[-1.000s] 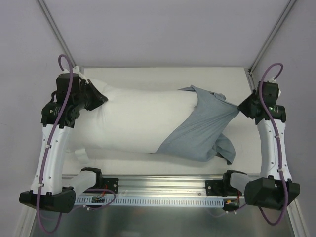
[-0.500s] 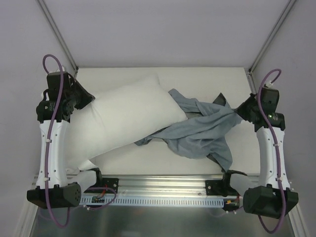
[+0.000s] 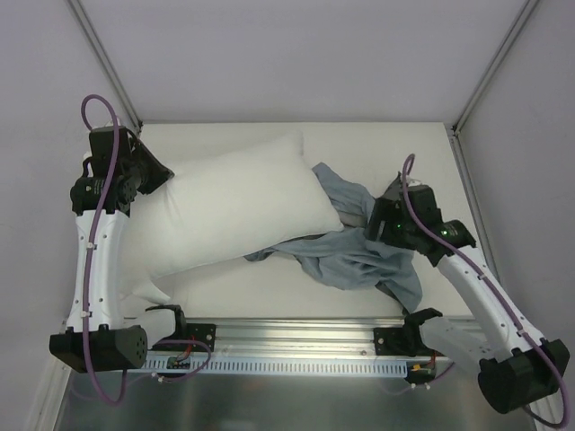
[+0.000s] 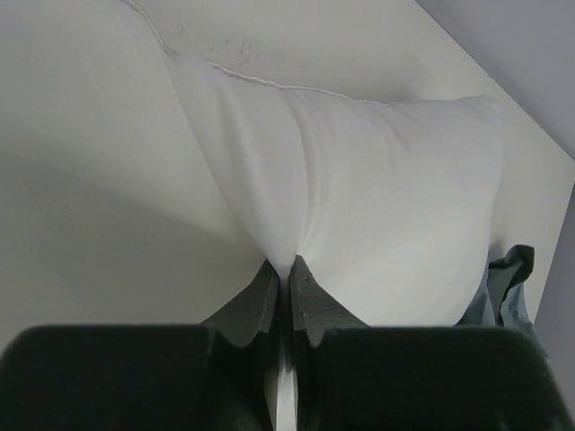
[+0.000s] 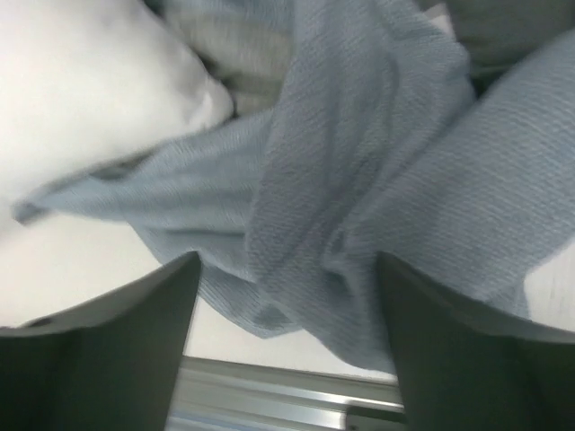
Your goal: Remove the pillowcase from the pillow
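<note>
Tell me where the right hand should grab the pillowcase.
Pinch the raised fold in the crumpled heap of the pillowcase, right of the pillow, coming straight down from above. The cloth lies bunched there, off the pillow, and the open right hand hangs over it.

Surroundings as I see them from my station:
- One white table top (image 3: 386, 148), matte, evenly lit, with soft shadows only.
- Plain pale grey wall panels (image 3: 296, 54) behind and on both sides.
- Two slanted metal frame bars, the left strut (image 3: 103, 63) and the right strut (image 3: 496, 63), running down to the table's far corners.
- Near edge: an aluminium rail (image 3: 296, 336), with a slotted white strip (image 3: 296, 365) beneath.
- Lowest: a brushed metal sheet (image 3: 269, 406).
</note>
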Controlling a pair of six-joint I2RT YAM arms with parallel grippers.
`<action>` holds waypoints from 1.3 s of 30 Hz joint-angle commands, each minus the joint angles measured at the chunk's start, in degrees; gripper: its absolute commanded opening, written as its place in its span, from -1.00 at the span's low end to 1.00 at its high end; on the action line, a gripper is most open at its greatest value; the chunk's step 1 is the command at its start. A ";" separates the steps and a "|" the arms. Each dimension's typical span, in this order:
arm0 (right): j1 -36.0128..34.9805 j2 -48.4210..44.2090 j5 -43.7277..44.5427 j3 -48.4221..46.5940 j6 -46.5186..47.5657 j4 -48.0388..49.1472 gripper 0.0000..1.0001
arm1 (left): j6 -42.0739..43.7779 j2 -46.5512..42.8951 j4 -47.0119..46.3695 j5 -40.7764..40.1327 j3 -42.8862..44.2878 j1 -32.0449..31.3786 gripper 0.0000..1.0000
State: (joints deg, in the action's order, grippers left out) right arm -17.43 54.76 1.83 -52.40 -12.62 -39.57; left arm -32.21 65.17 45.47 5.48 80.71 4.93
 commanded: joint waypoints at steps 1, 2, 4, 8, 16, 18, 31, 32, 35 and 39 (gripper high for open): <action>-7.16 1.13 4.93 2.12 1.29 0.37 0.80 | -0.23 -0.48 -5.40 1.38 0.94 -0.18 -1.00; -10.31 1.40 8.42 1.95 0.59 -0.67 0.93 | 0.04 -0.57 -5.40 1.12 1.20 -0.18 -1.00; -12.88 1.40 10.82 1.69 0.41 -1.03 0.93 | 0.39 -0.65 -5.40 0.77 1.30 -0.10 -1.00; -18.41 1.40 11.37 2.65 0.32 0.89 0.93 | 0.04 -0.57 -5.40 1.38 1.38 -0.09 -1.00; -29.23 19.48 10.21 4.94 -3.01 9.24 0.93 | -0.49 -0.48 -5.48 2.35 1.03 -0.09 -1.00; -29.76 25.73 10.83 3.71 -3.90 9.51 0.97 | -0.40 -0.48 -5.40 2.61 1.21 -0.18 -1.00; -2.94 3.89 23.67 -4.79 -2.59 -5.24 -0.99 | 1.09 -0.30 -5.40 2.17 4.98 1.22 -1.00; 0.09 1.95 22.88 -6.73 -2.50 -5.77 -0.99 | 0.66 -0.39 -5.40 2.43 5.33 2.44 -1.00; 8.63 -1.94 21.20 -17.53 -2.23 -8.15 -0.99 | -0.05 0.13 -5.48 3.05 7.18 4.21 -1.00; 10.58 1.21 21.90 -34.31 -0.48 -12.97 -0.99 | -1.80 0.58 -5.31 2.71 9.73 5.18 -1.00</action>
State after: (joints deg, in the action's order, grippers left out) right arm -7.38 54.13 22.31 -76.01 -15.33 -47.37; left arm -32.21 66.92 46.70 7.70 84.90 9.13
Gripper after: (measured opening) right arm 0.015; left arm 0.026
